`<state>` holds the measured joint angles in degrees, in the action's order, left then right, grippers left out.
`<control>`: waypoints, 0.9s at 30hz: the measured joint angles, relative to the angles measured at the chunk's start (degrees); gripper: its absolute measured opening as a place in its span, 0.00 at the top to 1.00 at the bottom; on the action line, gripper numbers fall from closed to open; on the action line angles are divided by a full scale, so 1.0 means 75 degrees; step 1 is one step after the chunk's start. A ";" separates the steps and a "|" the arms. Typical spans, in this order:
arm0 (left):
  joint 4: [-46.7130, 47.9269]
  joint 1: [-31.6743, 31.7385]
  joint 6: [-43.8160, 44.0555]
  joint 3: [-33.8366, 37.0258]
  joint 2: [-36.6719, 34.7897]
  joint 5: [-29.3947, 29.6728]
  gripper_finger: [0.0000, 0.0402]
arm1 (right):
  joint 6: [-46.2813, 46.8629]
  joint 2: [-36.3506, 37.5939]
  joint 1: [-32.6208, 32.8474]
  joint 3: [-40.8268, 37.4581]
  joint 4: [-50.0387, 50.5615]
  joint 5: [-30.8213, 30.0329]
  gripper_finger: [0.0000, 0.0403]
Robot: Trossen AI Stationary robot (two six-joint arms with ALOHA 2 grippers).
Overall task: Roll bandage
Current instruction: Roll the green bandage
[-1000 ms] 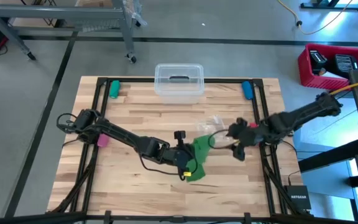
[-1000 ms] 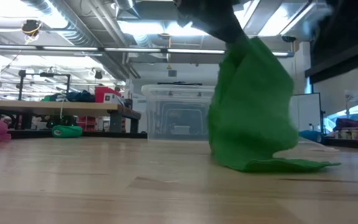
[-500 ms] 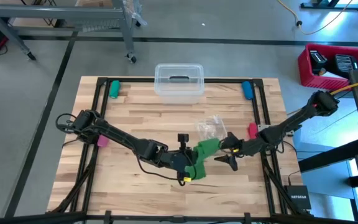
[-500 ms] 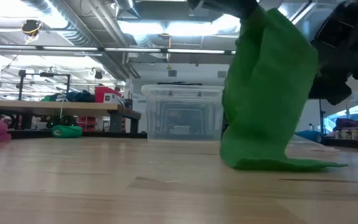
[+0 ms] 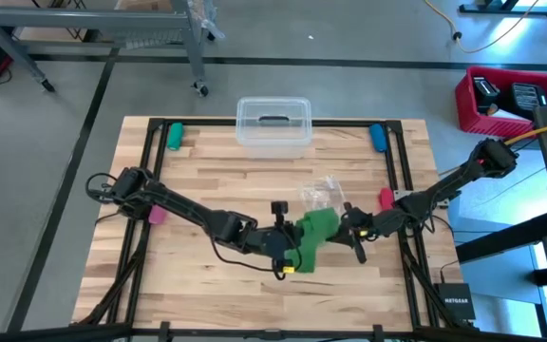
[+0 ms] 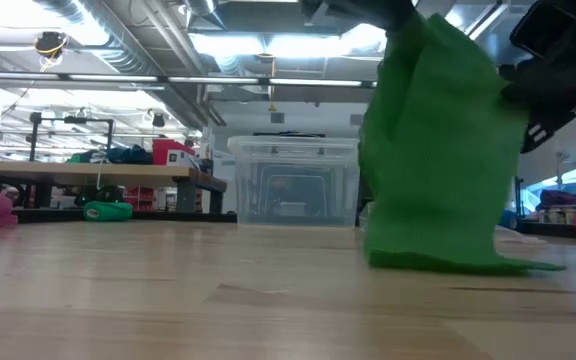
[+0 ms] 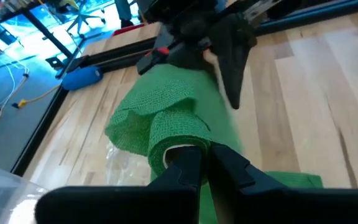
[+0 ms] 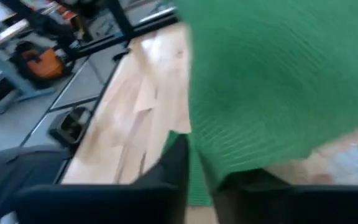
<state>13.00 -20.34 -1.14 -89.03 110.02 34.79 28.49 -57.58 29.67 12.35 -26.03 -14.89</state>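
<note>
Both arms meet just right of centre in the high view, low on the wooden table. The left gripper is pinched tight on the rolled end of the green bandage; you can see the roll sitting between its fingers in the left wrist view. The loose fabric stands up in a tall fold in the low view, its tail lying on the wood. The right gripper presses against the bandage's right side, fingers narrow with green cloth between them. Clear plastic box at top centre.
</note>
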 joint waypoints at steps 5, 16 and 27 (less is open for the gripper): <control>0.0191 -0.0002 0.0144 0.0000 0.0000 0.0009 0.97 | -0.0063 0.0108 0.0000 0.0584 0.0100 0.1195 0.96; 0.0848 -0.0417 0.0379 0.0127 0.0046 -0.0049 0.97 | -0.2557 0.0993 -0.0066 0.4190 0.4218 0.0226 0.97; -0.0273 -0.1083 0.0548 0.0597 0.0061 -0.0991 0.97 | -0.5646 0.1047 -0.1348 0.5696 0.5604 -0.4444 0.97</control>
<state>10.96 -28.46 2.97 -84.55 110.48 27.35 -13.86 -49.73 19.56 55.07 16.00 -48.23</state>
